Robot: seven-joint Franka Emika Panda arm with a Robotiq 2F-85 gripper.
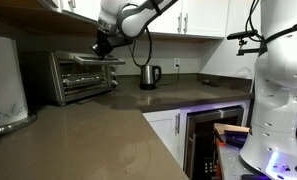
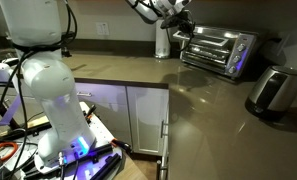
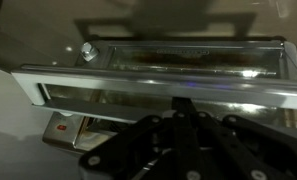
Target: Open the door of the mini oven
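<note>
My claw (image 1: 104, 47) hangs near the middle of the handle bar on the mini oven's door. In both exterior views it sits right at the top edge of the door (image 1: 73, 79). The oven stands at the back of the brown surface (image 1: 98, 130), against the wall and under the white cupboards, with the kettle well apart from it along the same surface. From the other side the oven (image 2: 220, 50) shows its glass front and silver frame, and my claw (image 2: 180, 25) is near the middle of its handle there too. The door looks partly open, its top edge tilted out from the oven's front. In the wrist view my claw (image 3: 185, 103) comes up from the bottom, its dark fingers drawn together to a point with no gap I can see. The tips rest at the silver handle bar (image 3: 138, 88), which runs across the frame, and the door's glass (image 3: 178, 60) lies just beyond it. I grasp nothing between the fingers
</note>
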